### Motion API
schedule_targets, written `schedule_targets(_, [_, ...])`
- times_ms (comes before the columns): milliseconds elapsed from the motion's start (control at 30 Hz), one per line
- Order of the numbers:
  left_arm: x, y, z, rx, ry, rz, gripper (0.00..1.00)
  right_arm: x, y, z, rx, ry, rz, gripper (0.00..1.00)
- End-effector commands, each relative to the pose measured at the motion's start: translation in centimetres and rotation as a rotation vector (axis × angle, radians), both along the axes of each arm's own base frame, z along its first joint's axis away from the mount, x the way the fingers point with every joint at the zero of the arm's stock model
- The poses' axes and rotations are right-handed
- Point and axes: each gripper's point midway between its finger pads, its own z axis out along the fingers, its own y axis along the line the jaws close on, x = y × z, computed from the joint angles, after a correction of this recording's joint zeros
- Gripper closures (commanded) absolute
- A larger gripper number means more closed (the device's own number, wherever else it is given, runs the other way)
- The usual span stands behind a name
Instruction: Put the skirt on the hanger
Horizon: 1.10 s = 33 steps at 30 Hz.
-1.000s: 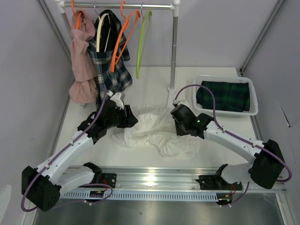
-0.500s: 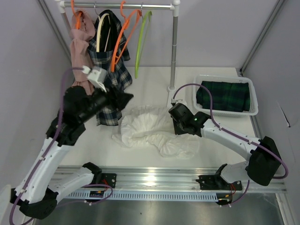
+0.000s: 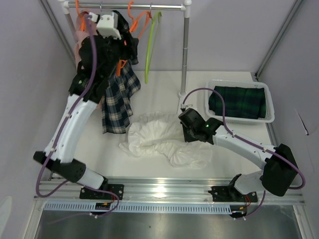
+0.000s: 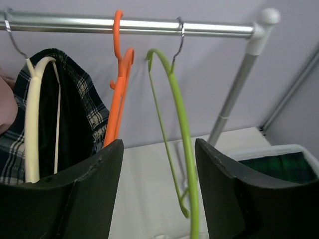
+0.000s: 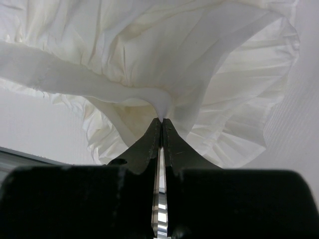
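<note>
Half done at most: white skirt point(image 3: 159, 137) on table point(image 3: 164, 92) clamped in right gripper point(image 5: 160, 121), left gripper point(image 4: 158, 144) spread empty before bare green hanger point(image 4: 184, 124).

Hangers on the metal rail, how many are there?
4: an orange plastic hanger far left, a cream hanger holding plaid cloth, a second orange hanger, a green hanger rightmost. The left arm may hide more.

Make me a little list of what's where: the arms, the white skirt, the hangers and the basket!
left arm: up at the rail, jaws open, holding nothing
right arm: low over the table, jaws shut on the white skirt
white skirt: crumpled on the table, not on a hanger
empty hangers: orange hanger, green hanger, both on the rail
basket: dark green checked cloth inside
</note>
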Motion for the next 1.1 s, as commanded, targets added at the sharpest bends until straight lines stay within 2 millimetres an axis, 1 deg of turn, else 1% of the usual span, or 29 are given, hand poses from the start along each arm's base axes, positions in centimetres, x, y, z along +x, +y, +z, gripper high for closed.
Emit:
schedule_targets(0, [2.8,1.0,1.3,0.098,-0.053,0.065,0.35,0.9,1.0,1.4,0.042,-0.038,0.014,0.95])
schedule_targets(33, [3.6,1.3,1.3,0.107,-0.055,0.074,0.35,1.0,0.9,1.4,0.045,-0.038,0.009,0.94])
schedule_targets(67, [4.8,1.1,1.0,0.116,-0.047,0.072,0.35,1.0,1.0,1.5,0.050,-0.039,0.012,0.95])
schedule_targets(133, [5.4,1.5,2.5,0.136,-0.077,0.072,0.35,1.0,1.0,1.5,0.052,-0.039,0.011,0.94])
schedule_targets(167, [7.1,1.1,0.3,0.178,-0.019,0.068,0.35,1.1,1.0,1.5,0.053,-0.039,0.011,0.94])
schedule_targets(200, [7.2,1.3,1.0,0.183,-0.030,0.071,0.35,1.1,1.0,1.5,0.054,-0.041,0.016,0.94])
schedule_targets(267, [7.7,1.5,1.1,0.196,-0.039,0.069,0.34,1.2,0.9,1.5,0.053,-0.041,0.013,0.94])
schedule_targets(433, [9.1,1.8,-0.6,0.204,-0.008,0.043,0.34,1.6,0.9,1.8,0.059,-0.048,0.013,0.94])
schedule_targets(533, [9.8,1.6,-1.5,0.209,0.003,0.007,0.34,1.6,1.0,1.7,0.061,-0.045,0.017,0.94])
schedule_targets(567, [9.8,1.0,-1.8,0.208,0.004,-0.031,0.34,1.7,1.0,1.7,0.061,-0.045,0.014,0.94])
schedule_targets(667, [10.6,0.6,-2.9,0.205,0.027,-0.055,0.35,1.8,1.1,1.6,0.063,-0.045,0.016,0.95])
schedule_targets(800, [11.4,0.4,-4.3,0.208,0.060,-0.062,0.40,1.8,1.2,1.6,0.067,-0.045,0.020,0.94])
schedule_targets(867, [11.7,0.4,-4.9,0.210,0.072,-0.061,0.41,1.8,1.2,1.7,0.069,-0.047,0.021,0.94])
schedule_targets(967, [11.8,0.1,-5.2,0.202,0.076,-0.076,0.43,1.8,1.1,1.6,0.068,-0.048,0.019,0.94])
schedule_targets(1000, [11.8,0.1,-5.1,0.202,0.074,-0.076,0.47,1.8,1.0,1.6,0.068,-0.047,0.020,0.94])
schedule_targets(1067, [11.8,0.0,-5.1,0.200,0.073,-0.077,0.49,1.8,0.9,1.4,0.067,-0.043,0.022,0.94])
